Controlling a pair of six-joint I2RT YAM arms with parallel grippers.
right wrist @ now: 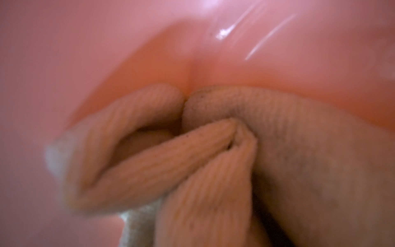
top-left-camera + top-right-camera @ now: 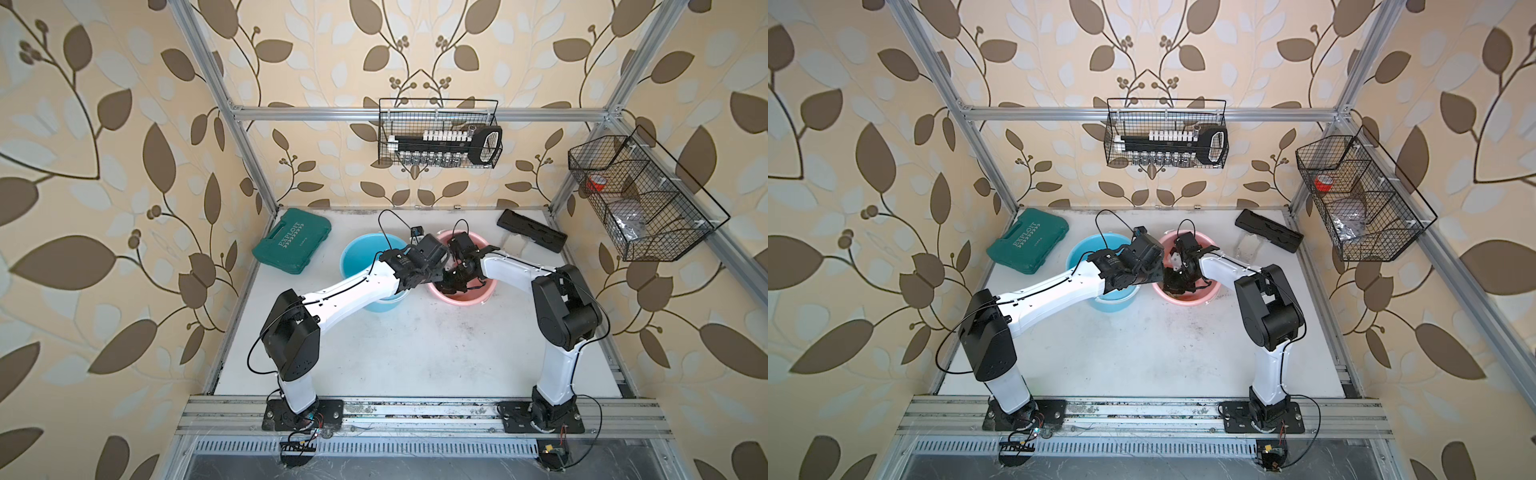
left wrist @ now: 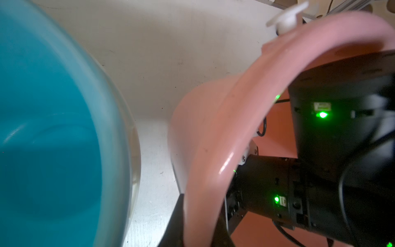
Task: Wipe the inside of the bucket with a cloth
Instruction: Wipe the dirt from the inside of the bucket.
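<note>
Left jaws pinch pink bucket (image 2: 478,296) rim. Right jaws clench cloth (image 1: 213,160), wadded against its inside wall. If I push hard, rim slips, bucket bumps blue bucket (image 2: 361,257) at 9 o'clock.

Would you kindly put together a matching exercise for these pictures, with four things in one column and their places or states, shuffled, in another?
Things:
1. cloth
2. green case
3. blue bucket
4. black case

Places or states:
A. lying at the back right of the table
B. standing empty beside the pink bucket
C. bunched against the pink bucket's inner wall
D. lying shut at the table's back left

Pairs: 1-C, 2-D, 3-B, 4-A.
</note>
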